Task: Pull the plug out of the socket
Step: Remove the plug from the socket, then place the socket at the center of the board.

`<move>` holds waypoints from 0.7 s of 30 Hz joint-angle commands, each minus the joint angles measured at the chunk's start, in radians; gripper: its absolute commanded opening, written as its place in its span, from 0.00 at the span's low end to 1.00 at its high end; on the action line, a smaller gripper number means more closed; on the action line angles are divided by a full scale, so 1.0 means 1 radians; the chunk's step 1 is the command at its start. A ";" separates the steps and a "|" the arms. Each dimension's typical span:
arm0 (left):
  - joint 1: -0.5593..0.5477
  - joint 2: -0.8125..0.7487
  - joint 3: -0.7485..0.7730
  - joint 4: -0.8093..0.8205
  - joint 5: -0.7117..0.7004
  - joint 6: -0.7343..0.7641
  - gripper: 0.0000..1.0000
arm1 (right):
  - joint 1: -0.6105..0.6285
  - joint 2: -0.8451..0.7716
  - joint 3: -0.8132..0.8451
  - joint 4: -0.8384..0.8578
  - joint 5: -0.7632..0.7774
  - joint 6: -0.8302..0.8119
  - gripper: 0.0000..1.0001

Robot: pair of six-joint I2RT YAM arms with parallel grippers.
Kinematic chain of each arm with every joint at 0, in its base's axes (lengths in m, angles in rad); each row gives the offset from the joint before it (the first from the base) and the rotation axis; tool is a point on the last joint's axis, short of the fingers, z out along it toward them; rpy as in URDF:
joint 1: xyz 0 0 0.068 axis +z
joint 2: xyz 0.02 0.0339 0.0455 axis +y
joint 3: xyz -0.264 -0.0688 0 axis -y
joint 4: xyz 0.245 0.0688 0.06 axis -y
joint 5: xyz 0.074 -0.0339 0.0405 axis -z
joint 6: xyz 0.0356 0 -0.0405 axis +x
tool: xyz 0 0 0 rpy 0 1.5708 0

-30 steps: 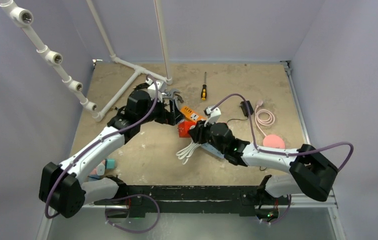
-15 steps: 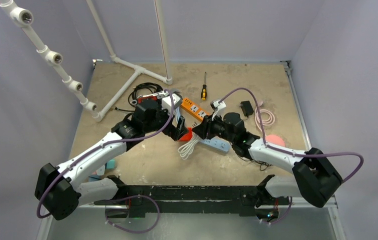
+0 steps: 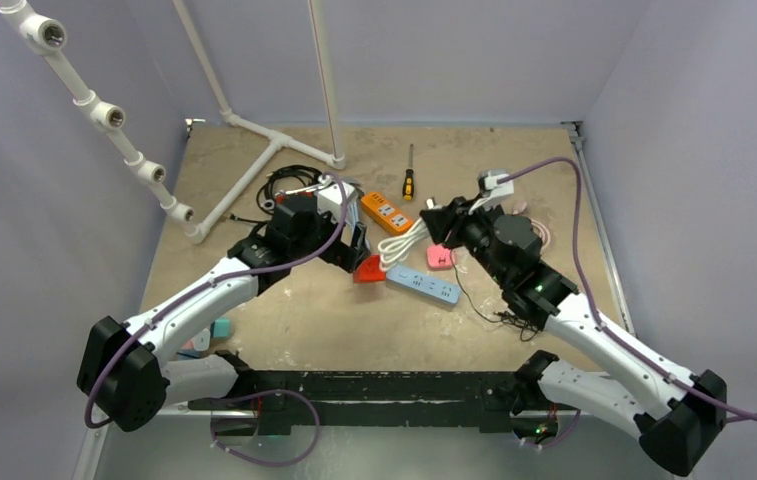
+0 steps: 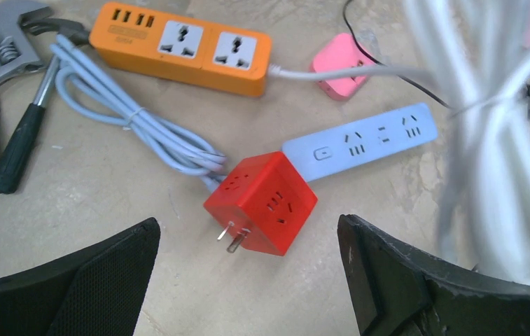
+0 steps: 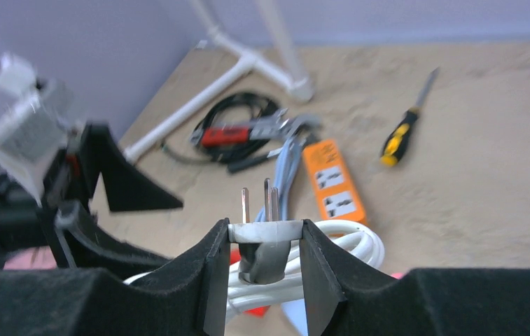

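Note:
The red cube socket (image 4: 262,201) lies on the table with its own bare prongs showing, though not in the top view (image 3: 369,268). My left gripper (image 4: 248,225) is open just above it, a finger on each side and touching nothing; in the top view it (image 3: 354,246) sits left of the cube. My right gripper (image 5: 265,246) is shut on the white plug (image 5: 265,229), whose three prongs point up, free of any socket. The plug's coiled white cord (image 5: 339,245) hangs below. In the top view the right gripper (image 3: 438,218) is right of the cube, apart from it.
An orange power strip (image 3: 386,213), a light blue strip (image 3: 424,285) and a pink adapter (image 3: 441,257) lie round the cube. A screwdriver (image 3: 408,180) is behind them. A wrench (image 4: 3,28), black cable (image 3: 289,180) and white pipes (image 3: 254,170) are at the back left.
My right arm has swung up and to the right, away from the red cube, carrying the white plug and its cord. The left gripper has stayed by the cube.

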 commanded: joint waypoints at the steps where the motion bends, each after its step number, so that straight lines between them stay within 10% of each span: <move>1: 0.051 -0.010 0.011 0.037 -0.035 -0.071 0.96 | -0.008 -0.029 0.186 -0.140 0.324 -0.040 0.00; 10: 0.052 -0.024 0.005 0.031 -0.057 -0.077 0.96 | -0.056 0.034 0.462 -0.240 0.643 -0.192 0.00; 21: -0.027 0.092 0.019 0.019 -0.031 -0.085 0.96 | -0.230 0.171 0.533 -0.296 0.607 -0.227 0.00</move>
